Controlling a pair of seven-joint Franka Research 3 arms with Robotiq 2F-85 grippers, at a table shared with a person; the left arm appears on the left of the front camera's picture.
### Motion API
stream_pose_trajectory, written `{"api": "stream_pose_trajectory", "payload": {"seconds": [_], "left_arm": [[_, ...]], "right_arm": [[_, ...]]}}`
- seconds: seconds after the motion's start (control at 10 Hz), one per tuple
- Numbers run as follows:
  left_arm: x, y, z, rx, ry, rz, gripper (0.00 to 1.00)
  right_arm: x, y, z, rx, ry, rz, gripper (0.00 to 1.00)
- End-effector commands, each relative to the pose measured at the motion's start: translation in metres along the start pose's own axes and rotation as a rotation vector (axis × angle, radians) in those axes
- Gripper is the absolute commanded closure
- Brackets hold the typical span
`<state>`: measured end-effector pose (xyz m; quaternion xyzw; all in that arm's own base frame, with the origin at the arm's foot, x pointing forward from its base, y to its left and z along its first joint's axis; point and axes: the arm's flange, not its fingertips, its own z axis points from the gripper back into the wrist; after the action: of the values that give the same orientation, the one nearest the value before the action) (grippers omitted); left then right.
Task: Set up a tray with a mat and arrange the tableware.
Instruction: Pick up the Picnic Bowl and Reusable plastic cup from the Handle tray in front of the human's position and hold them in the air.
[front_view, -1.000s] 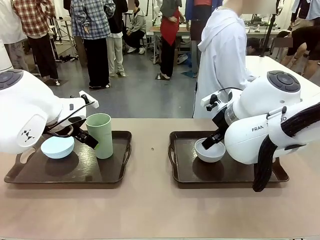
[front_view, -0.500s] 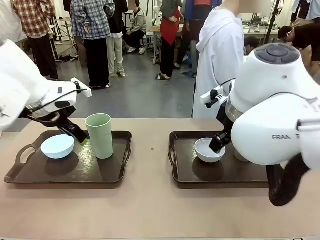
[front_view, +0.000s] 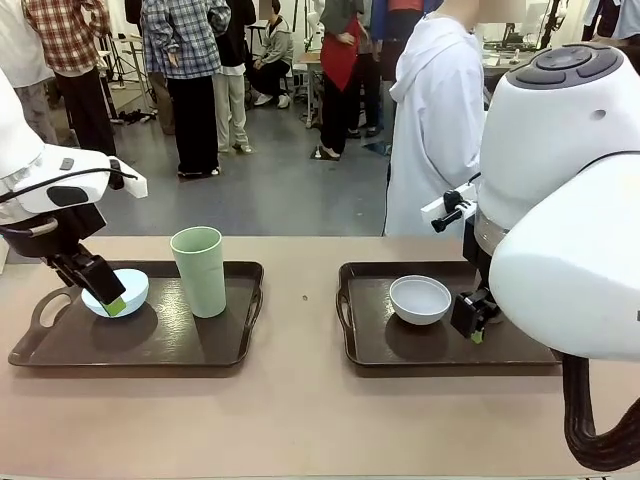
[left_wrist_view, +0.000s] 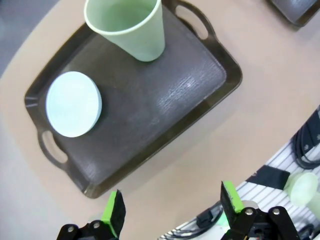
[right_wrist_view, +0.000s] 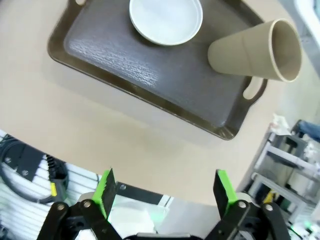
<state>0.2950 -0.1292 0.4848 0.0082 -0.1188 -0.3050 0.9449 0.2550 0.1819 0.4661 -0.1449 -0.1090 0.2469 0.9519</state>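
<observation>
Two arms backing off, tableware set down

Both my arms have drawn back over the last second. At the front view's left, my left jaws, wide open and empty, have slipped from between the light blue bowl (front_view: 132, 288) and the pale green tumbler (front_view: 200, 272) to hang before the bowl's left edge. At right, my right jaws, equally wide and empty, have left the white bowl (front_view: 420, 299) and sit just beside it. Placing looks finished, I judge. Count on the desk (front_view: 300, 420): two trays, left tray (front_view: 180, 340) and right tray (front_view: 400, 345); two bowls; two tumblers, the tan tumbler (right_wrist_view: 252, 51) at my right wrist view's upper right, on its tray.
</observation>
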Motion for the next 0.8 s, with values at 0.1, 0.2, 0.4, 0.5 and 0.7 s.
{"api": "stream_pose_trajectory", "payload": {"seconds": [0.1,0.2,0.4,0.5,0.7], "left_arm": [[0.005,0.0,-0.004,0.01,-0.011,-0.015,0.0],[0.001,0.0,-0.001,0.001,-0.001,-0.003,0.0],[0.006,0.027,-0.003,-0.212,-0.042,0.0,0.0],[0.007,0.049,0.001,-0.348,-0.103,0.018,0.0],[0.002,0.084,0.006,-0.564,-0.197,0.074,0.0]], "right_arm": [[0.0,0.0,0.0,0.0,0.0,0.0,0.0],[0.014,-0.007,-0.014,0.124,-0.02,0.146,0.0],[0.012,-0.053,-0.014,0.329,-0.068,0.052,0.0],[0.002,-0.085,-0.013,0.435,-0.108,-0.033,0.0],[-0.019,-0.132,-0.015,0.603,-0.184,-0.173,0.0]]}}
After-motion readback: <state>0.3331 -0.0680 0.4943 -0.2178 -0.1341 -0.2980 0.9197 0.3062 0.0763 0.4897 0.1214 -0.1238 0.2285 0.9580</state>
